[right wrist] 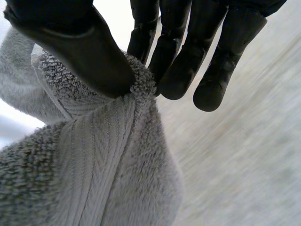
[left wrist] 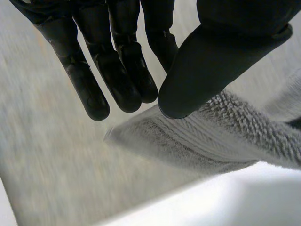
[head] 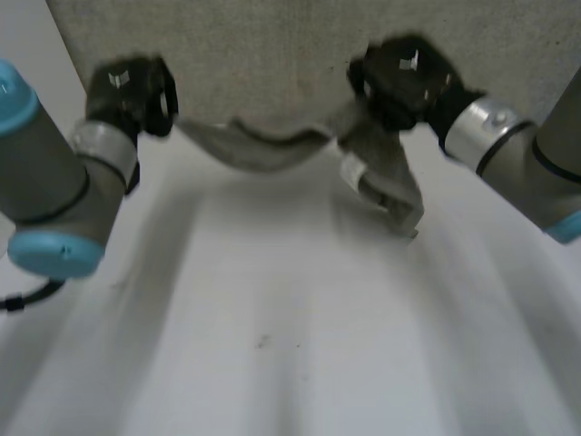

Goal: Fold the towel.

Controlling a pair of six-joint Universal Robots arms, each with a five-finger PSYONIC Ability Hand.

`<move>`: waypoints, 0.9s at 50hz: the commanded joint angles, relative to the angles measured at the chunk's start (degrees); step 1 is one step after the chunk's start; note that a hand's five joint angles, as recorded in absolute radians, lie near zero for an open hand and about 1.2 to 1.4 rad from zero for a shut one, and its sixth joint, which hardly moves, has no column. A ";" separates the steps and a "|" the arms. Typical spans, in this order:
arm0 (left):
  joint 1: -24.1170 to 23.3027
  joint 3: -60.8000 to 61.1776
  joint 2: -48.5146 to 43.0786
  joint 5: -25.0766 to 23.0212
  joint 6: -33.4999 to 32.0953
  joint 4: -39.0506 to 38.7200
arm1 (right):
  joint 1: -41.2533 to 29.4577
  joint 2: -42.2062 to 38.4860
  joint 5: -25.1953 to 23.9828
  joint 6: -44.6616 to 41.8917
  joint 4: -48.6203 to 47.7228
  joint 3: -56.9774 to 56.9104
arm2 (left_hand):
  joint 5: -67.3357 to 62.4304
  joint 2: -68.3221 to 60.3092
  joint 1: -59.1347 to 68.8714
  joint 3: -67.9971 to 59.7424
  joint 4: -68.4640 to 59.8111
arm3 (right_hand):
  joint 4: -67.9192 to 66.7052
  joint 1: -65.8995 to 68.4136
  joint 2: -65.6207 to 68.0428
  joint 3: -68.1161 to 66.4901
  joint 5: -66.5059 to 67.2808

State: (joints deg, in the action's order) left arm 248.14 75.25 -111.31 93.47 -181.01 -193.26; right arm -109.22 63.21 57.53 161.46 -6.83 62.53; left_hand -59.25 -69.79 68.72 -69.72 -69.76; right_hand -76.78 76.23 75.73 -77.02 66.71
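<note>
We see a grey, looped terry towel (head: 263, 150) with a ribbed border sagging between left hand (head: 132, 91) and right hand (head: 404, 77), each pinching a corner between thumb and fingers.

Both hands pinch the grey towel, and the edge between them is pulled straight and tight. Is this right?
Not tight: the left hand and right hand do pinch the towel, but the head view shows the edge between them sagging.

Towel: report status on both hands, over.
Left hand pinching towel near a corner. Right hand pinching bunched edge. Towel sags between them over the table, flap hanging by right hand. Nothing seen in the way.
</note>
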 commanded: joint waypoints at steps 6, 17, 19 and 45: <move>1.21 22.12 -2.68 -0.74 -0.22 0.34 | 0.93 -7.48 1.43 -27.31 29.49 7.77 | -10.75 -10.21 11.28 -10.28 -10.24 | -3.22 3.77 4.27 -2.98 3.29; 1.30 24.77 -0.93 -6.64 -0.14 1.48 | 1.11 -3.11 3.20 -19.01 21.88 15.94 | -10.75 -10.21 11.28 -10.28 -10.24 | 53.41 -52.85 -52.36 53.65 -53.33; 1.30 24.77 -0.67 -6.64 -0.13 1.66 | 1.02 -1.96 3.28 -16.38 19.07 17.87 | -10.75 -10.21 11.28 -10.28 -10.24 | 53.41 -52.86 -52.36 53.65 -53.33; 1.30 24.95 -0.93 -6.81 -0.13 1.57 | -9.00 3.59 15.59 5.71 -13.21 40.30 | -10.75 -10.21 11.28 -10.28 -10.24 | 55.93 -55.38 -54.88 56.17 -55.86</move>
State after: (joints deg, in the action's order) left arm 249.44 100.11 -111.98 86.67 -181.14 -191.63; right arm -114.45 70.07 68.13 167.79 -15.09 103.05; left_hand -59.28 -69.82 68.91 -69.73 -69.77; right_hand -24.02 24.16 24.90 -24.31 11.60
